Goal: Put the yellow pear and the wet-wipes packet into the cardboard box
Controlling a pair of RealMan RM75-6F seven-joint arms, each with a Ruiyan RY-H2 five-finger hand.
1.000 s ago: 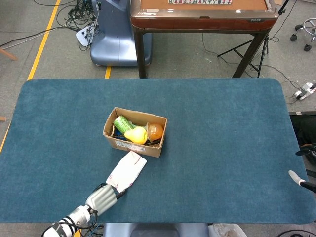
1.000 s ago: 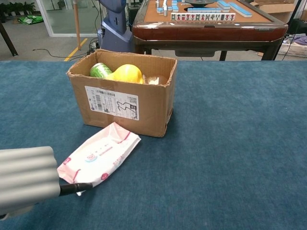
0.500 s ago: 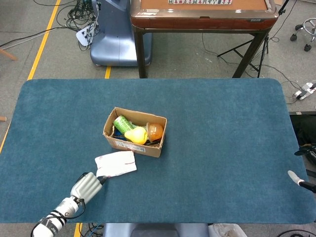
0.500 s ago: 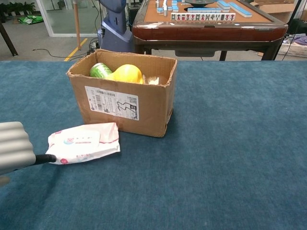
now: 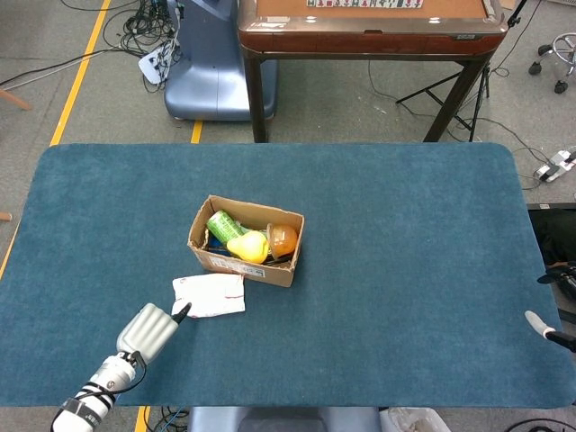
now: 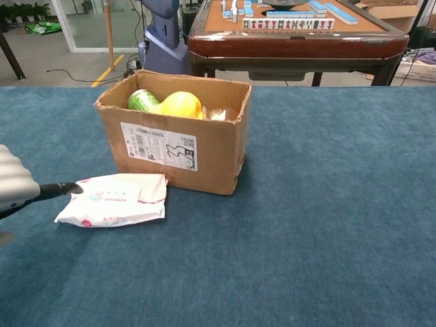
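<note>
Blue carpet-like tabletop, grey concrete floor around it with a yellow line and loose cables, plus a brown wooden mahjong table behind. The open brown cardboard box sits mid-tabletop with the yellow pear already inside, next to a green can. The white and pink wet-wipes packet lies flat just in front of the box. Left robot hand has a dark fingertip touching the packet's edge; can't tell its grip. Right robot hand barely shows at the edge
</note>
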